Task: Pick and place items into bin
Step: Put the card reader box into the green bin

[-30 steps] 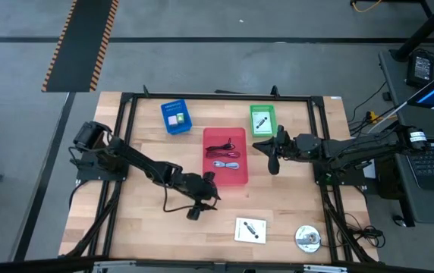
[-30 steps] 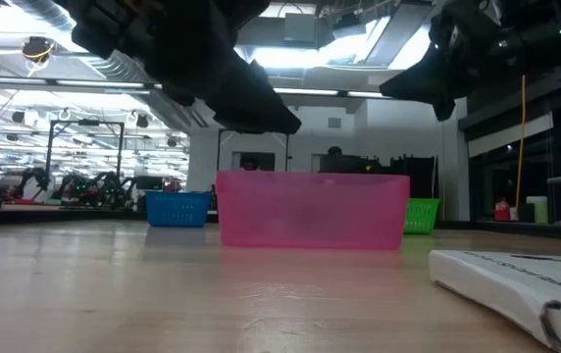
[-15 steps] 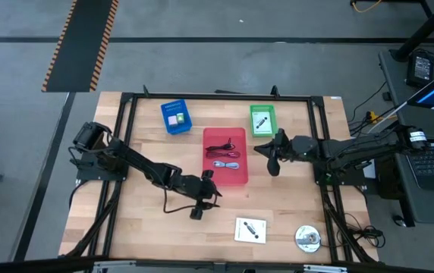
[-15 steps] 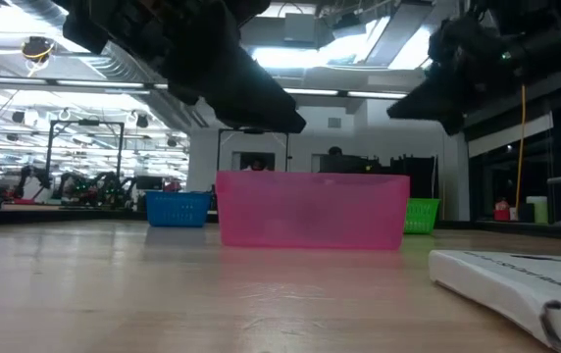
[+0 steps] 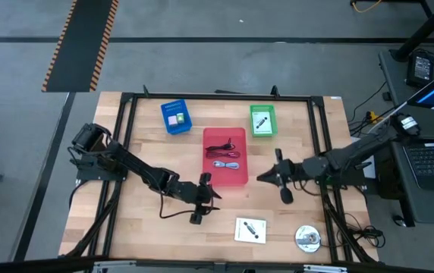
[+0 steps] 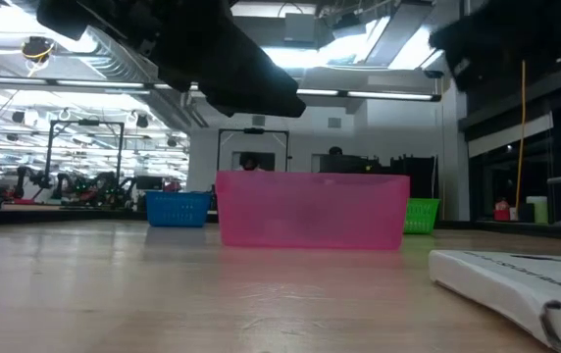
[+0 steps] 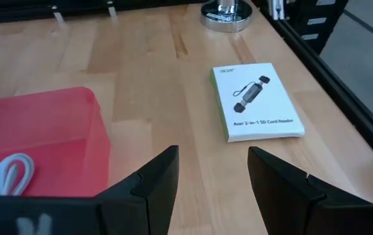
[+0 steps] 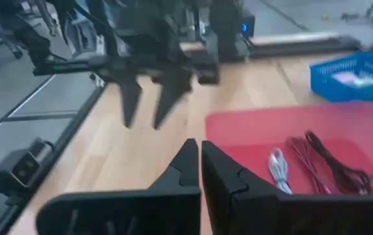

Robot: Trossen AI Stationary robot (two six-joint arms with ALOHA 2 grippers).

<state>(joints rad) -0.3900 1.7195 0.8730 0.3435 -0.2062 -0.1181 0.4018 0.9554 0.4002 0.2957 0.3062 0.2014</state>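
Note:
My left gripper (image 5: 206,199) (image 7: 212,176) hangs open above the bare table, just near of the red tray (image 5: 236,180). The white card reader box lies flat ahead of it, and the silver disc (image 5: 306,238) (image 7: 225,9) sits farther on. My right gripper (image 5: 262,177) (image 8: 201,163) is shut and empty; it hovers to the right of the red tray and points toward it. Black, reddish and white coiled cables (image 5: 224,154) (image 8: 310,163) lie in that tray.
The blue tray (image 5: 175,117) at the far left holds the pink block and the white-green packet. A white packet with a black print lies in the green tray (image 5: 262,120) at the far right. A black frame runs round the table. Bare wood lies along the near left.
My right gripper has swung from beside the red tray's far right corner toward the table's near edge, and it now hovers off the tray's near right corner. My left gripper has barely moved. No object has moved.

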